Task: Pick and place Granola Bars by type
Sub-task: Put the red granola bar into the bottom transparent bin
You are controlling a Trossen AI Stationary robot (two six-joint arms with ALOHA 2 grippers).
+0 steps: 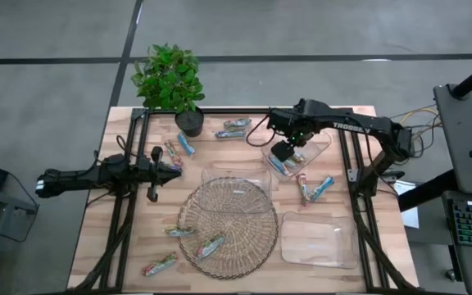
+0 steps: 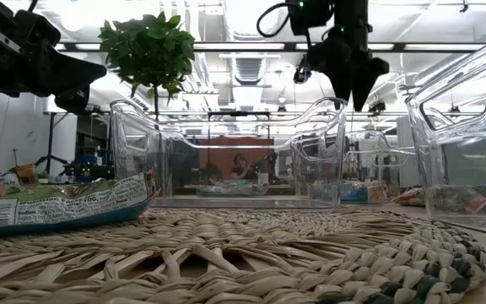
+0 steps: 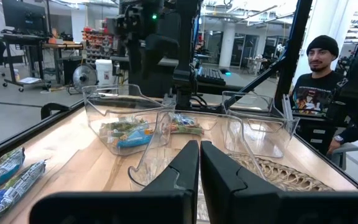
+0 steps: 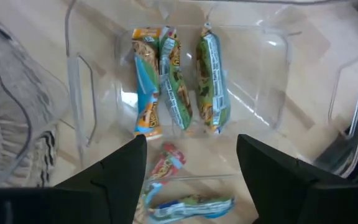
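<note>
The wooden table (image 1: pixel 105 238) was bounded by black frame rails along its left and right sides. Open board lay along the near left edge and between the woven mat (image 1: pixel 228 225) and the left rail. A potted plant (image 1: pixel 170 82) stood at the far left corner.

Three clear trays crowded the centre and right. One tray (image 1: pixel 236 187) overlapped the far edge of the mat. An empty tray (image 1: pixel 319 240) lay just right of the mat. The far-right tray (image 1: pixel 322 147) held granola bars.

The right gripper (image 4: pixel 191 152) hovered over the far-right tray, its arm reaching in from the right edge and the wrist pointing down. Its fingers (image 4: pixel 120 171) were partly open and held nothing. Below them in the tray lay three bars side by side: an orange-and-blue bar (image 4: pixel 145 90), a green bar (image 4: pixel 174 87) touching it, and a second green bar (image 4: pixel 210 81) a little apart.

The left gripper (image 1: pixel 164 170) hung well above the left side of the table, its arm stretched level from the left edge. Its fingers (image 3: pixel 182 171) were pressed together with nothing between them.

Loose bars lay scattered across the table. Two bars (image 1: pixel 236 129) lay at the far edge beside the plant, and two bars (image 1: pixel 179 147) near the left gripper. A blue bar (image 1: pixel 324 187) lay right of the centre tray. One bar (image 1: pixel 210 246) lay on the mat. One bar (image 1: pixel 179 231) sat at the mat's left rim, and one bar (image 1: pixel 161 264) near the table's front edge.
</note>
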